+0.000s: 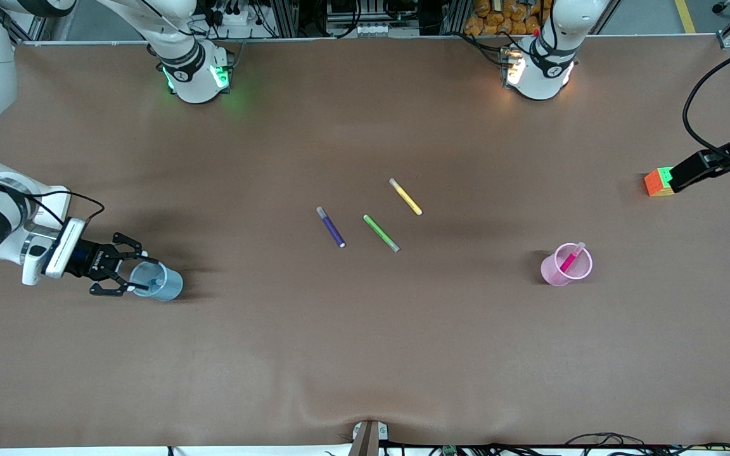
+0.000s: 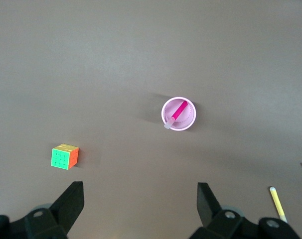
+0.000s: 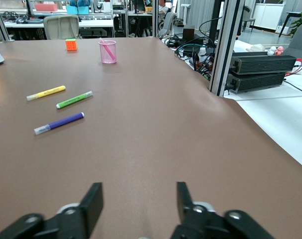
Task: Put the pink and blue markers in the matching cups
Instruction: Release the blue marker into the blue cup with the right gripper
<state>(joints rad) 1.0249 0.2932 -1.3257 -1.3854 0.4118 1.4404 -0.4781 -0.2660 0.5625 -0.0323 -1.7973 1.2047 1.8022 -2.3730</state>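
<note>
The pale pink cup (image 1: 552, 273) stands toward the left arm's end of the table with the pink marker (image 1: 571, 258) leaning inside it; both also show in the left wrist view, the cup (image 2: 191, 119) and the marker (image 2: 179, 110). The pale blue cup (image 1: 172, 290) stands toward the right arm's end, and the blue marker (image 1: 157, 281) shows inside it. My right gripper (image 1: 135, 273) is open and empty beside the blue cup's rim; in the right wrist view (image 3: 139, 199) the blue cup is out of view. My left gripper (image 1: 678, 179) is open and empty, raised high (image 2: 140, 199).
A purple marker (image 1: 331, 227), a green marker (image 1: 381, 232) and a yellow marker (image 1: 405, 196) lie side by side at the table's middle. A coloured puzzle cube (image 1: 656, 182) sits by the left gripper, farther from the front camera than the pink cup.
</note>
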